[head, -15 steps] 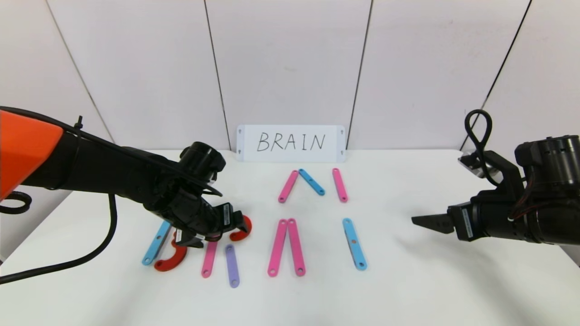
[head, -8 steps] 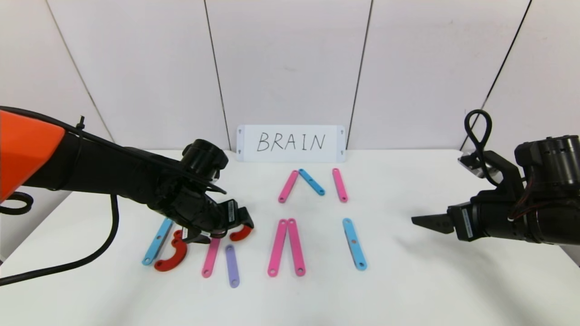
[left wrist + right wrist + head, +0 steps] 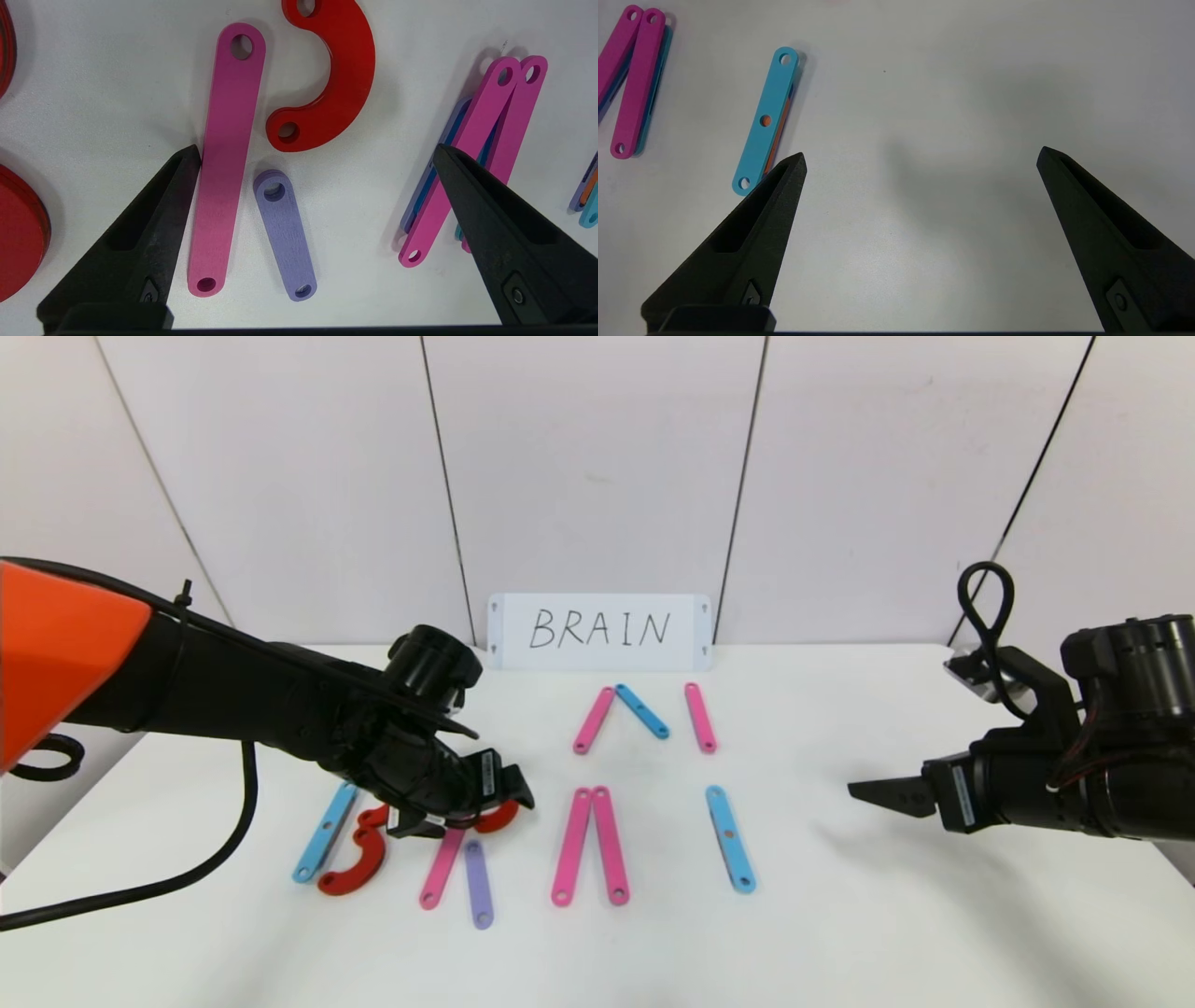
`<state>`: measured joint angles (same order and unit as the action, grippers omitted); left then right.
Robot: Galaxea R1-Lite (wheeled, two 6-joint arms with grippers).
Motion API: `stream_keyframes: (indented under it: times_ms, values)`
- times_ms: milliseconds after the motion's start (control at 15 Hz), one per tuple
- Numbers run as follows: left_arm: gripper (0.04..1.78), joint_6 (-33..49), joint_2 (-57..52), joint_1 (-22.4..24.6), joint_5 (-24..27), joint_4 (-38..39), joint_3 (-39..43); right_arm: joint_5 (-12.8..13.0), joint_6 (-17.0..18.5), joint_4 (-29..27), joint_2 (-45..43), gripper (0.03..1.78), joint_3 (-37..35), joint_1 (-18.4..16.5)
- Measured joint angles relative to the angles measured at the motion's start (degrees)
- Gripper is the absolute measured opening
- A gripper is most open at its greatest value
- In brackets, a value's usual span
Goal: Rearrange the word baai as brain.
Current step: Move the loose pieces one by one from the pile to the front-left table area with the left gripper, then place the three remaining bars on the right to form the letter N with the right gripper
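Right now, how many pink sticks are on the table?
5. Two far back, a touching pair in the middle, one under the left gripper. More may hide beneath the arm.

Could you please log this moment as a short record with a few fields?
left hand: open, low over the pink bar, short purple bar and red curve
right hand: open, idle over bare table, beside a blue bar
holding: nothing in either hand
card: BRAIN sign stands against the back wall
second letter: pink bar, red curve and purple bar lie apart, not joined
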<state>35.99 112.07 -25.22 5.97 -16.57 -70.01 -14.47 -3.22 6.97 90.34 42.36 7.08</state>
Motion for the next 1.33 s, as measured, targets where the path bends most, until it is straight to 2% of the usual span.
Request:
stream_keyframes:
  times_ms: [333,533,667,800,1067,1333]
  values:
    - [1.74,-1.60,-1.82,0.32,-0.55,-0.11,-0.27,0.04,-0.22,0.02,-0.02,1.73,-0.26,0.57]
    - [1.74,-7.13,-5.16,1.02,-0.30,-0.11,-0.38,0.67,0.06,2.50,-0.13,1.73,-0.02,1.65]
    - [1.74,-11.79,-8.44,2.10,0.78,-0.11,-0.44,1.72,0.55,4.90,-0.11,1.73,1.21,3.58]
    - [1.74,-16.55,-11.93,3.82,1.88,-0.10,-0.60,4.80,1.21,4.62,0.56,1.73,4.19,6.12]
    - [1.74,-22.60,-17.23,8.45,2.23,0.84,-1.16,13.10,5.03,4.52,6.13,1.73,12.57,12.90]
    - [1.74,-26.15,-21.82,10.29,4.08,4.44,-1.95,19.01,7.44,4.55,14.79,1.73,21.86,18.46]
